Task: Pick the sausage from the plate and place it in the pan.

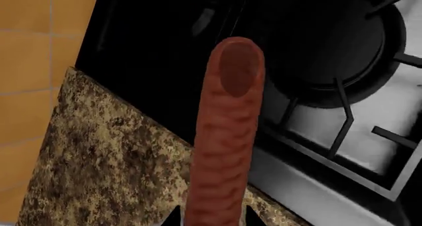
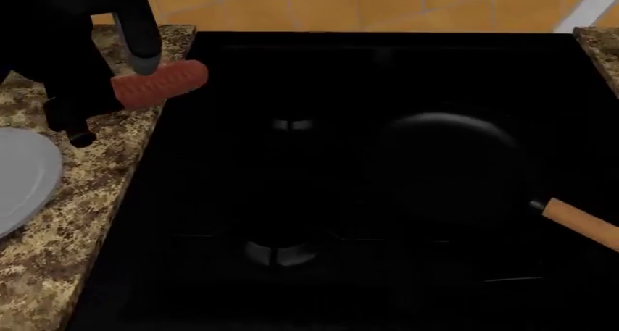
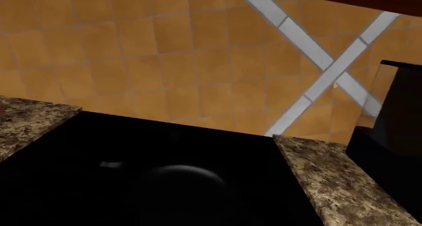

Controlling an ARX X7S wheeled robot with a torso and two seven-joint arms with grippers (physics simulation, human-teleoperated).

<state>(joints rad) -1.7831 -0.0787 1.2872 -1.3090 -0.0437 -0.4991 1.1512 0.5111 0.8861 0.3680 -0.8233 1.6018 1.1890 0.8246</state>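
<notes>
Now the left tool is clamped on the sausage, held in the air over the desk's far-left edge beside the stove, apart from the plate and the pan.

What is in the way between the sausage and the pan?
Nothing visible. The left gripper holds the sausage over the counter's edge; only bare black stovetop lies between it and the pan.

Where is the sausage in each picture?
Left wrist view: the sausage fills the middle, pointing at the stove.
Head view: upper left, held by the left gripper, off the plate.
Right wrist view: not in it.
Shared landmark: the speckled granite counter.
</notes>
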